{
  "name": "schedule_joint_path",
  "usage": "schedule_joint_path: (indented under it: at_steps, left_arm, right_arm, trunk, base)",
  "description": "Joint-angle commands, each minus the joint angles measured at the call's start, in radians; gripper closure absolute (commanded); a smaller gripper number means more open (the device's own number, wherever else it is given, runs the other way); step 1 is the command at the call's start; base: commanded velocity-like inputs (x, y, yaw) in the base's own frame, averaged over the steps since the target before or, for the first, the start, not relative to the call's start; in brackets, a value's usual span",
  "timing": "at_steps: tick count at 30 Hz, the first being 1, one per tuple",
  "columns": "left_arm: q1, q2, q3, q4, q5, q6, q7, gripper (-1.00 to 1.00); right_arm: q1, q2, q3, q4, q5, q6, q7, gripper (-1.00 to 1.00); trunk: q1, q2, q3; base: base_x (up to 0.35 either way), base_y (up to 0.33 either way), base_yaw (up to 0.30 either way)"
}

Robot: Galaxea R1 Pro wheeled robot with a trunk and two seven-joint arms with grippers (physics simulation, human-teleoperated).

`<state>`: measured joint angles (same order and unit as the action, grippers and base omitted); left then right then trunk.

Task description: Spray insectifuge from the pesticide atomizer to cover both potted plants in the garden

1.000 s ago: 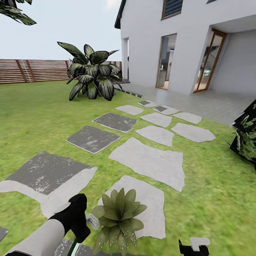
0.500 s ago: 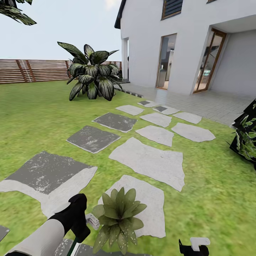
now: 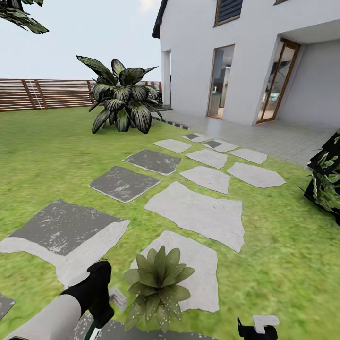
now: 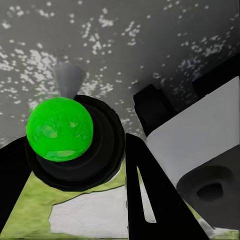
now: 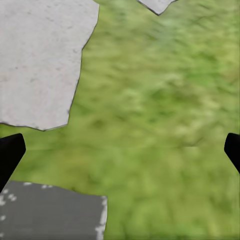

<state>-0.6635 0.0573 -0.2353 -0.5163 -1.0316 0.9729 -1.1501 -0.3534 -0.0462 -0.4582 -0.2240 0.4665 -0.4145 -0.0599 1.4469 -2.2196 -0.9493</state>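
Left wrist view shows the left gripper (image 4: 107, 165) clenched round the pesticide atomizer (image 4: 65, 137), likely a light, rigid, slick bottle best held by its neck, beside the potted plant (image 3: 158, 285); the right gripper (image 5: 120, 147) hangs released over lawn (image 5: 165, 110).
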Motion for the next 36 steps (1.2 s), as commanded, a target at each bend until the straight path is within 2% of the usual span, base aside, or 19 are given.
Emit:
schedule_joint_path:
  at_steps: [1, 4, 8, 18, 24, 36]
  left_arm:
    - [0.008, 0.001, -0.005, -0.002, -0.008, 0.002, -0.01, 1.0]
    - [0.029, 0.001, -0.001, 0.0, -0.002, -0.056, 0.026, 1.0]
    - [0.03, -0.011, 0.007, -0.013, 0.006, -0.07, 0.067, 1.0]
    - [0.028, -0.02, 0.007, -0.073, 0.01, -0.068, 0.071, 1.0]
    - [0.028, -0.021, 0.071, -0.079, 0.01, -0.071, 0.071, 1.0]
    - [0.028, -0.021, 0.075, -0.082, 0.01, -0.072, 0.072, 1.0]
  right_arm:
    - [-0.001, 0.0, -0.005, 0.002, 0.011, -0.004, -0.005, -1.0]
    - [-0.001, 0.0, -0.005, 0.002, 0.011, -0.004, -0.005, -1.0]
    - [-0.001, 0.0, -0.005, 0.002, 0.011, -0.004, -0.005, -1.0]
    - [-0.001, 0.0, -0.005, 0.003, 0.011, -0.003, -0.005, -1.0]
    - [-0.001, 0.0, -0.004, 0.004, 0.012, -0.003, -0.004, -1.0]
    - [-0.001, 0.001, -0.004, 0.003, 0.011, -0.004, -0.005, -1.0]
  trunk:
    - [0.0, 0.0, -0.001]
    - [0.0, 0.0, -0.001]
    - [0.0, 0.0, -0.001]
    - [0.0, 0.0, -0.001]
    - [0.0, 0.0, -0.001]
    - [0.0, 0.0, -0.001]
  base:
    - [0.0, 0.0, 0.0]
    - [0.0, 0.0, 0.0]
    - [0.0, 0.0, 0.0]
    - [-0.107, 0.09, 0.0]
    - [-0.042, 0.037, 0.0]
    - [0.0, 0.0, -0.012]
